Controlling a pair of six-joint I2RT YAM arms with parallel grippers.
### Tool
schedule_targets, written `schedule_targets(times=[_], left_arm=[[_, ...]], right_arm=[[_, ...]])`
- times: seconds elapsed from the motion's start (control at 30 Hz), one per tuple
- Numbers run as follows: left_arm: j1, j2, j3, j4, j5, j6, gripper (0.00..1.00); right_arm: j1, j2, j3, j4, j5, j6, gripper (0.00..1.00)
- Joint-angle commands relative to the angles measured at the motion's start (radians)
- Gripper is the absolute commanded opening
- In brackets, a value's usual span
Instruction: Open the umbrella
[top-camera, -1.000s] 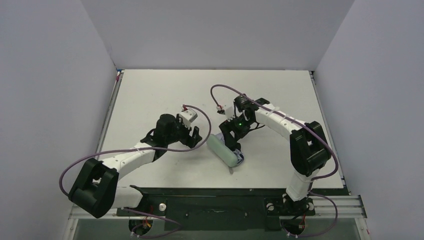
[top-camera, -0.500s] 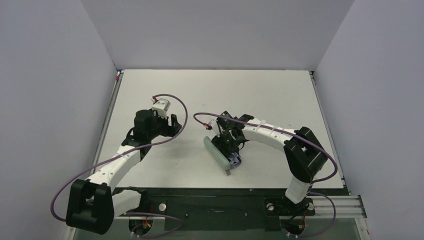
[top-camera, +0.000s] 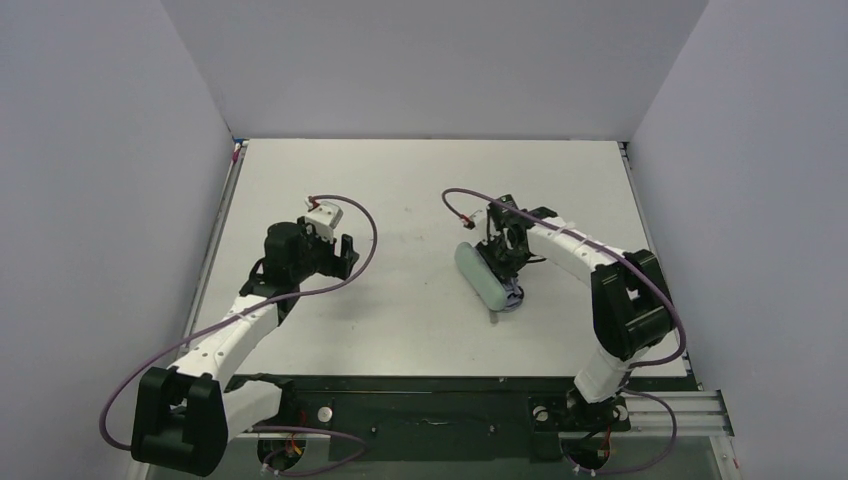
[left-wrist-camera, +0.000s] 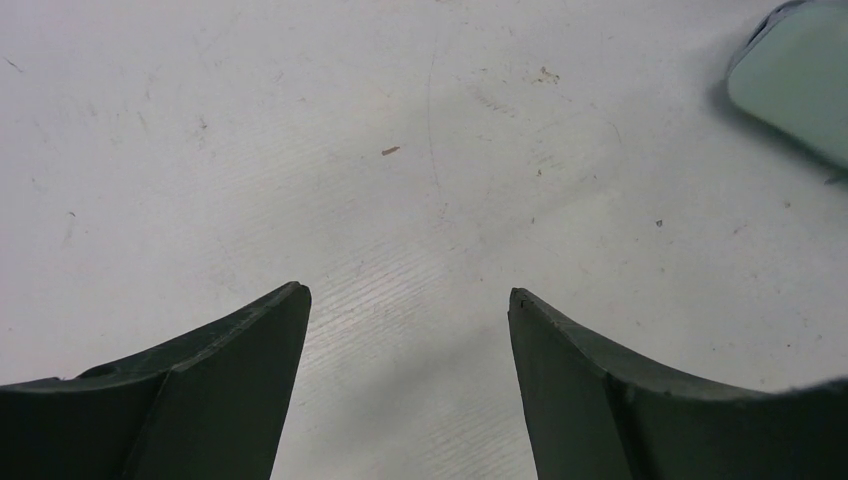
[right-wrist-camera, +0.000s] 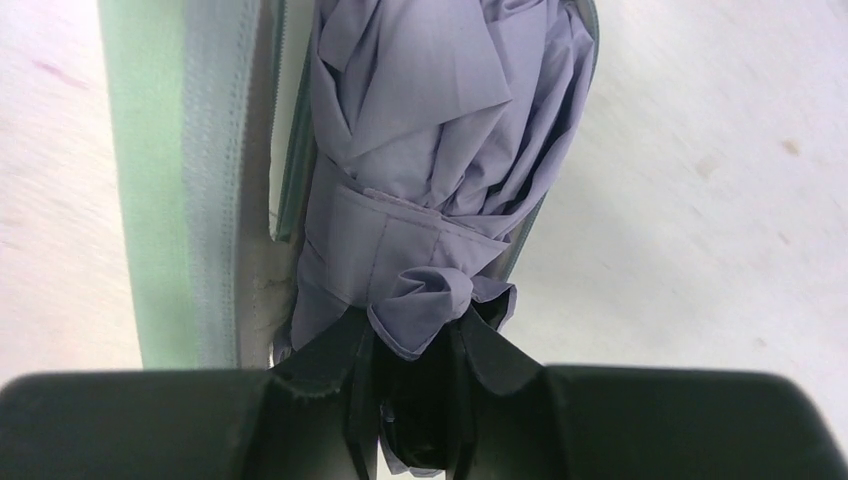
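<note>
The umbrella (right-wrist-camera: 440, 120) is folded, a pale lilac bundle with a strap round it, lying in the open mint-green zip case (right-wrist-camera: 170, 180). My right gripper (right-wrist-camera: 415, 330) is shut on the umbrella's near end, a bunch of lilac fabric pinched between its fingers. From above, the case (top-camera: 482, 277) lies right of centre with lilac umbrella fabric (top-camera: 511, 297) showing at its near end under my right gripper (top-camera: 506, 255). My left gripper (left-wrist-camera: 405, 293) is open over bare table, nothing between its fingers, well left of the case (left-wrist-camera: 800, 80). The umbrella's handle and shaft are hidden.
White table (top-camera: 400, 180) with grey walls on three sides. A black rail (top-camera: 420, 385) runs along the near edge at the arm bases. My left gripper (top-camera: 345, 255) hovers at centre left.
My right gripper has closed on the umbrella's fabric end. Case and umbrella have shifted right and farther back with it. The left arm has pulled back to the left, away from the case.
</note>
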Motion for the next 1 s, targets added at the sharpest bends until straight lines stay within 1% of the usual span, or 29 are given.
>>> schedule_targets(times=[0.0,0.03,0.1,0.17,0.37,0.57,0.7,0.77,0.83,0.87,0.9,0.93,0.97], left_arm=[[0.006,0.041,0.050,0.019,0.041,0.078,0.71],[0.006,0.057,0.063,0.019,0.045,0.084,0.71],[0.005,0.078,0.079,0.024,0.051,0.090,0.71],[0.005,0.097,0.095,0.034,0.056,0.098,0.71],[0.006,0.149,0.139,0.052,0.062,0.123,0.71],[0.005,0.194,0.180,0.062,0.064,0.122,0.71],[0.006,0.219,0.219,0.036,0.067,0.124,0.73],[0.007,0.230,0.239,0.022,0.065,0.125,0.75],[0.006,0.236,0.259,0.013,0.068,0.127,0.79],[0.008,0.238,0.273,0.009,0.075,0.129,0.83],[0.009,0.238,0.281,0.001,0.081,0.129,0.86],[0.010,0.238,0.299,-0.005,0.094,0.129,0.93],[0.011,0.239,0.311,-0.021,0.102,0.128,0.95]], right_arm=[[-0.161,-0.051,-0.020,-0.118,0.044,-0.169,0.00],[-0.186,-0.055,-0.006,-0.141,0.037,-0.209,0.00],[-0.283,-0.060,0.023,-0.169,0.041,-0.255,0.00],[-0.350,-0.060,0.061,-0.199,0.042,-0.299,0.00],[-0.505,-0.041,0.220,-0.307,0.011,-0.397,0.00],[-0.578,-0.029,0.380,-0.402,-0.033,-0.440,0.00],[-0.601,-0.031,0.489,-0.460,-0.104,-0.439,0.00],[-0.604,-0.034,0.544,-0.478,-0.175,-0.426,0.00],[-0.603,-0.039,0.598,-0.490,-0.247,-0.400,0.00],[-0.603,-0.041,0.634,-0.492,-0.272,-0.377,0.00],[-0.603,-0.044,0.650,-0.492,-0.331,-0.360,0.00],[-0.601,-0.043,0.685,-0.491,-0.359,-0.329,0.00],[-0.600,-0.043,0.703,-0.489,-0.423,-0.310,0.00]])
